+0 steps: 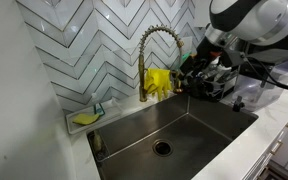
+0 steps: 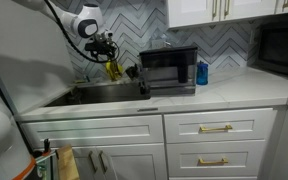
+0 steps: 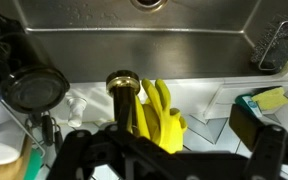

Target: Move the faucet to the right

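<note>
Gold faucet [image 1: 144,75] stands at the back edge of the steel sink [image 1: 199,125], right against the herringbone tile wall [image 1: 84,40]. The stem is upright and the coil-wrapped gooseneck arches sideways to the right, along the wall. A yellow rubber glove [image 1: 160,82] hangs just beside the stem, on the side where the arm [image 1: 254,20] comes in. The gripper [image 1: 191,76] sits low beside the glove, level with the lower part of the arch and apart from the stem as far as this exterior view shows. In the wrist view, looking down, the lower end of the faucet's spray head is a round brass shape [image 3: 123,86] with the glove right next to it. The dark fingers [image 3: 79,150] are spread wide along the bottom of the frame with nothing clamped between them. Whether a pad touches the faucet or the glove cannot be told. The drain [image 1: 162,147] is in the basin floor, forward of the spout. A sponge [image 1: 87,118] lies on the ledge at the sink corner, on the far side of the faucet from the gripper. In an exterior view a black boxy object [image 2: 169,70] stands on the counter [image 2: 234,95] beside the sink, with a blue bottle [image 2: 202,72] just past it. The gripper is above the yellow glove there; the faucet itself is too small to make out.
</note>
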